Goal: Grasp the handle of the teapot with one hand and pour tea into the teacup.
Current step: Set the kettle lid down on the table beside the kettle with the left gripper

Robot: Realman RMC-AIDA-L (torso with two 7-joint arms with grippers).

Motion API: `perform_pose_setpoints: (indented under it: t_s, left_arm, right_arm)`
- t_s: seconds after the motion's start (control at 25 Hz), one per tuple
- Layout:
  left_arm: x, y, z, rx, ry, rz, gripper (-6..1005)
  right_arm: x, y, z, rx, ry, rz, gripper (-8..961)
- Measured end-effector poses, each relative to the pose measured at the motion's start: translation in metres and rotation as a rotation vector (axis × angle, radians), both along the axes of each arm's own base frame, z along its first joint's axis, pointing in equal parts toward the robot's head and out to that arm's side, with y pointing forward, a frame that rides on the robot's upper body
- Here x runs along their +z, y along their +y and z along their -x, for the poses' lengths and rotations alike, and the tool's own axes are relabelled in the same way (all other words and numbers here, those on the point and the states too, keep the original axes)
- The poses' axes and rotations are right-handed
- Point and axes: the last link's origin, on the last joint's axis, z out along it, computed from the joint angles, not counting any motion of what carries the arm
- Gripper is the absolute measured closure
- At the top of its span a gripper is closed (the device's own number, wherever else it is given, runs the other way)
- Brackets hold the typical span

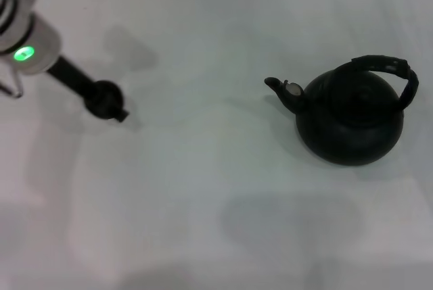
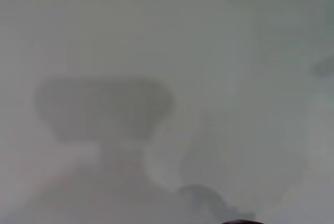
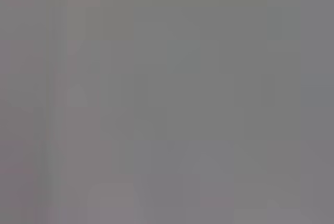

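Jaws of the left gripper (image 1: 108, 104) hang over the bare white desk (image 1: 203, 188), at the end of a thin black rod; I cannot tell whether they are spread or pressed together. The tip looks like a round dark lump. It may be the small dark teacup or only a part of the gripper, and I cannot tell which.

Well apart from these jaws, toward the robot's right, the round squat matte-black teapot (image 1: 352, 117) stands upright on the desk. Its short curved spout (image 1: 277, 86) turns toward the jaws. Its thick black arched handle (image 1: 389, 67) lies on the side far from them, and nothing touches it.

The right gripper is not visible in any view.

In my judgement the task is already under way. The handle is not yet grasped, the teapot is not lifted and no pouring is made. Reaching, grasping, lifting and tilting are all left for the teapot.
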Motion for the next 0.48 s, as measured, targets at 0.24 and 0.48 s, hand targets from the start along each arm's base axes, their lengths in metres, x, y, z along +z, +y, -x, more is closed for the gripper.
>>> perform_pose_setpoints:
  t_s: [0.24, 0.48]
  left_arm:
    - [-0.023, 0.022, -0.036, -0.064, -0.003, 0.073, 295]
    - [-0.041, 0.033, -0.061, -0.13, -0.049, 0.087, 295]
  right_arm:
    - [-0.001, 0.0, 0.0, 0.002, 0.004, 0.003, 69]
    - [-0.003, 0.0, 0.003, 0.018, 0.003, 0.011, 69]
